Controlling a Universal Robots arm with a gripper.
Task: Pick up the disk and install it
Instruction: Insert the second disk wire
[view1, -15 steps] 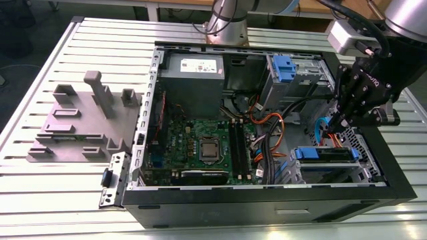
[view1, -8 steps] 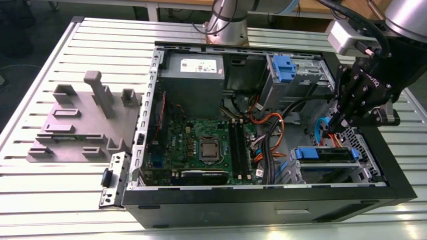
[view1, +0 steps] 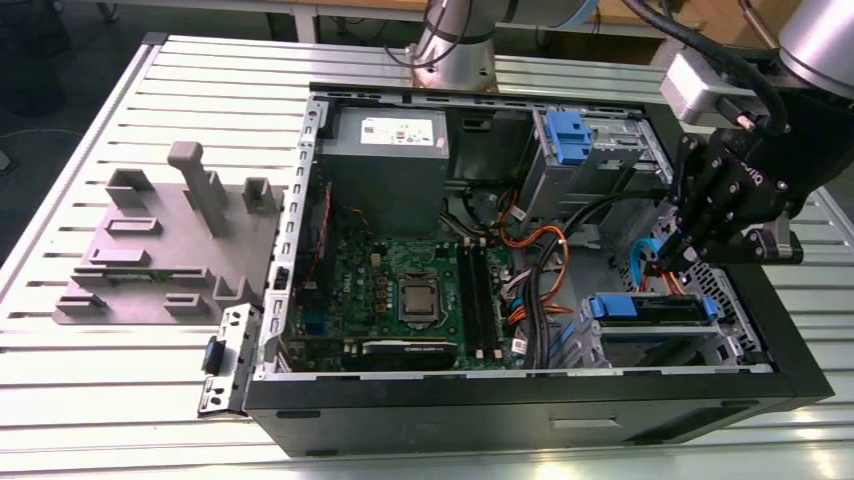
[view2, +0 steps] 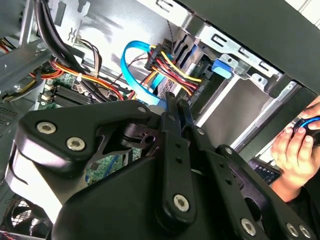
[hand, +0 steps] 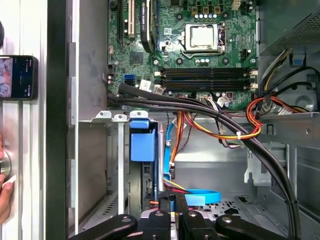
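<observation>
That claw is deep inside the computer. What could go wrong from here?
Two things seem most likely. The gripper sits right among the blue cable and the red-and-yellow wires, so a move could snag them or tug a plug loose. A person's hand is just outside the case wall, probably within the arm's reach, so it might get bumped.

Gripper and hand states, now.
Gripper: shut, fingers nearly together, the blue cable between them.
Person's hand: outside the computer case, fingers curled on something blue; what it is cannot be told.
</observation>
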